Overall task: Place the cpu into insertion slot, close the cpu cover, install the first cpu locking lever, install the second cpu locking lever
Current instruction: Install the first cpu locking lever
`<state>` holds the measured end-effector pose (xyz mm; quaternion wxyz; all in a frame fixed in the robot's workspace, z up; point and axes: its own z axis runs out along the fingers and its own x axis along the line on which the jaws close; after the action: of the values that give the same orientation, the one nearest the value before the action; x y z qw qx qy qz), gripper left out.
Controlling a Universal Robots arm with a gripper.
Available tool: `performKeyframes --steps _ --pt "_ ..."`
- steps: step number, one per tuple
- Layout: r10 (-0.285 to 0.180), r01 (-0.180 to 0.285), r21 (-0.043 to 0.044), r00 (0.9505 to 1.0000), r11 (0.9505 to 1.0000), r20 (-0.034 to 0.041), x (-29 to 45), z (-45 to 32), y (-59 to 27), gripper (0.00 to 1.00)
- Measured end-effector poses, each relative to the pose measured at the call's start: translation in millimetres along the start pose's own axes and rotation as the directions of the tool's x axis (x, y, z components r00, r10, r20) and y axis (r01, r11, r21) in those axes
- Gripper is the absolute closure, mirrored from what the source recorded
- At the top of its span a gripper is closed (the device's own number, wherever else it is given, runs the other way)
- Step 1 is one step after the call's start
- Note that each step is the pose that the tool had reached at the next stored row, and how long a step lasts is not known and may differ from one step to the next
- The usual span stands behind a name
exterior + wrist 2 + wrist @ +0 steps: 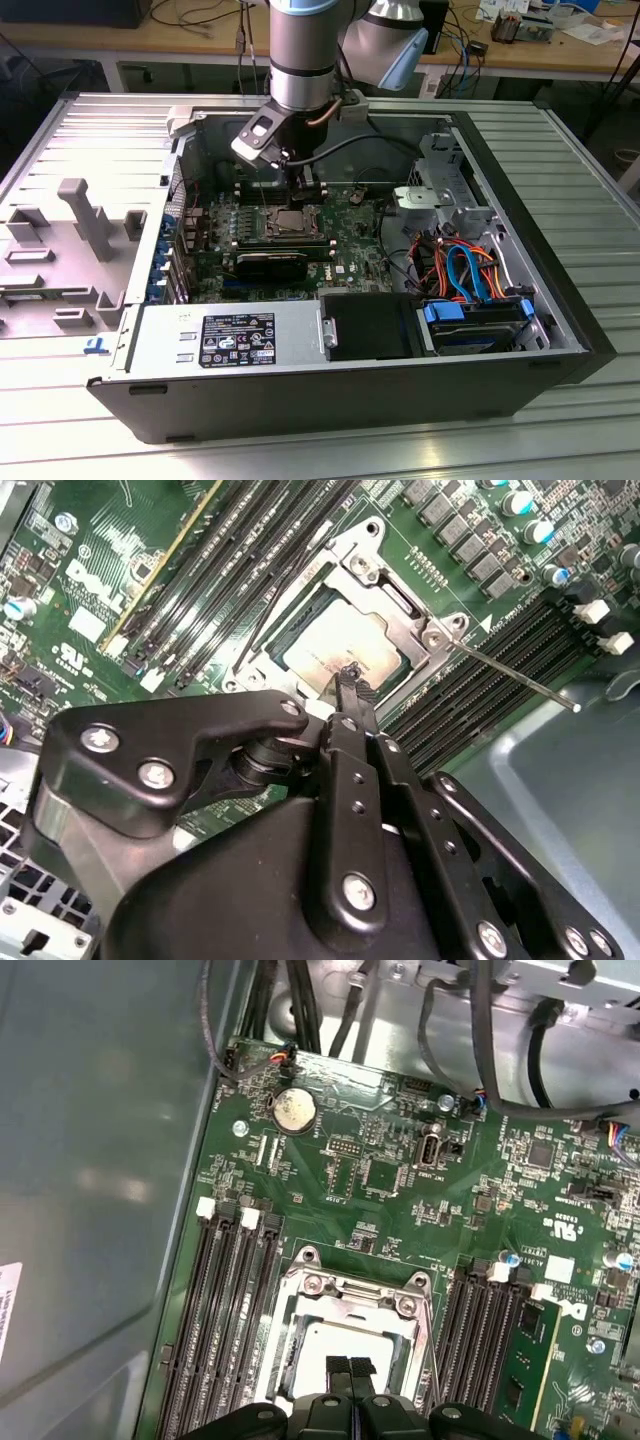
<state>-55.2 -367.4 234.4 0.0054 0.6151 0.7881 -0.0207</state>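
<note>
Fingers: the gripper (351, 1365) has its two black fingertips (340, 1368) pressed together, no gap between them and nothing held between them.
Cpu position: the cpu (335, 1338) lies flat in the insertion slot (288, 1355); its grey top shows through the window of the cpu cover (352, 1295).
Cpu and fingers: in both wrist views the joined tips stand directly over the cpu top, near one edge of the window. I cannot tell if they touch the metal.
Cover: the silvery frame lies down flat around the cpu.
Lever: in the second wrist view a thin metal locking lever (510, 675) sticks out from a corner of the frame and crosses above the memory slots (480, 680). Whether it is latched is not clear.
Hidden: the gripper body covers one side of the slot and the frame there.
Exterior view: the arm (300, 50) reaches down into the open computer case (350, 385) and the fingertips show just over the slot.
Around: green circuit board (380, 1200), a coin battery (293, 1110), and orange and blue cables (465, 265) at the exterior view's right, well apart from the slot.
</note>
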Motion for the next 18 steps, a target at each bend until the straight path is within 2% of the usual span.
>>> performKeyframes --steps 3,7,12,17,18 --pt "-0.04 0.04 -0.0015 0.9992 0.9992 0.0008 0.0 0.0 0.0 0.89" --pt "-0.067 0.067 -0.0027 0.9977 0.9977 0.0003 0.0 0.0 0.0 0.89" --pt "-0.119 0.119 -0.0046 0.9929 0.9929 0.0011 0.0 0.0 0.0 0.89" --pt "-0.179 0.179 -0.0064 0.9839 0.9839 0.0029 0.0 0.0 0.0 0.89" --pt "-0.202 0.202 -0.007 0.9794 0.9794 0.0036 0.0 0.0 0.0 0.89"
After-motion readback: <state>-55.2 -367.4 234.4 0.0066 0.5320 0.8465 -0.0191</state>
